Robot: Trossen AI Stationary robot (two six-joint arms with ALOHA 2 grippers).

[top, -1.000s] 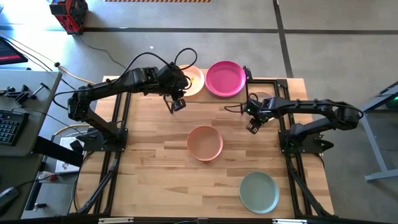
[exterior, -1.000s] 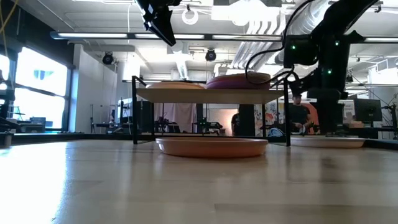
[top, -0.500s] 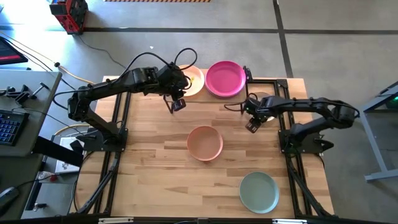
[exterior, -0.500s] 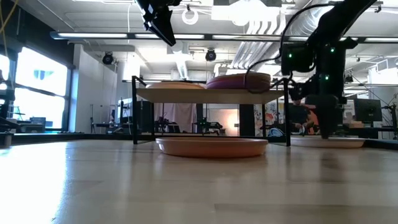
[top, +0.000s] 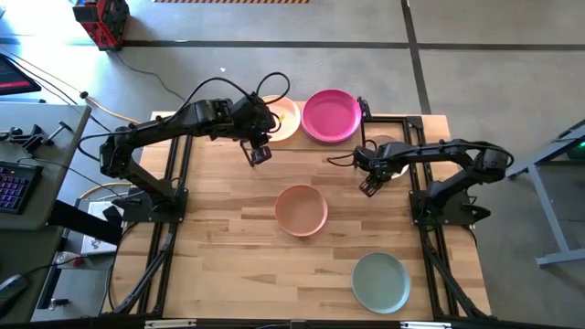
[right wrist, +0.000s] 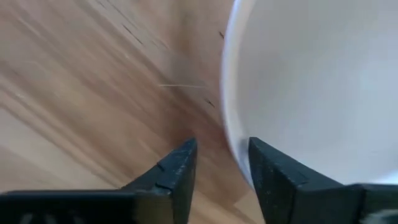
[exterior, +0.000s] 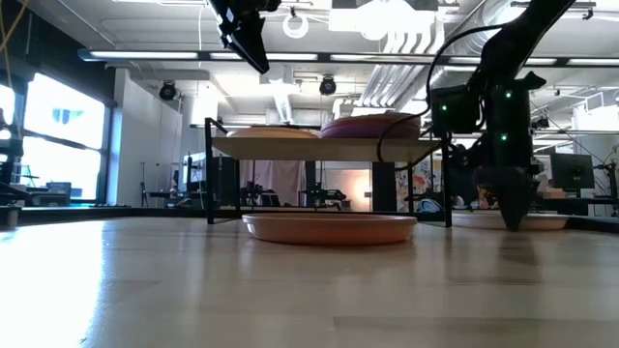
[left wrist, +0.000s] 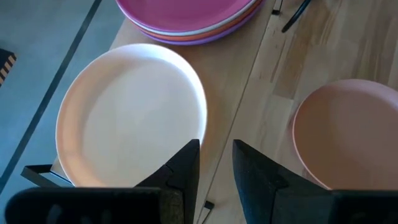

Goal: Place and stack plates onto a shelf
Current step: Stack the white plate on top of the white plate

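Note:
The shelf (exterior: 329, 148) stands at the table's far edge. It carries a cream plate (top: 285, 117) and a stack topped by a magenta plate (top: 331, 114). My left gripper (top: 259, 153) hovers open, high above the shelf's near edge, and holds nothing. My right gripper (top: 368, 185) is open and points down at the left rim of a white plate (top: 395, 144) lying flat on the table. In the right wrist view one finger (right wrist: 273, 168) is over the plate (right wrist: 311, 81) and the other (right wrist: 180, 165) is outside the rim. My right gripper stands astride the white plate's rim (right wrist: 229, 118) from above, one finger inside and one outside. I cannot tell whether either finger touches it. The plate lies flat on the table.
A tan-pink plate (top: 302, 209) lies mid-table in front of the shelf, and a pale teal plate (top: 381, 281) sits near the near right corner. Bare tabletop lies to the left (top: 219, 238). The shelf's black legs (exterior: 209, 174) rise at the far edge.
My right gripper has come down a little to the tabletop and shifted slightly toward the table's left, ending at the white plate's rim. The plates have stayed where they were.

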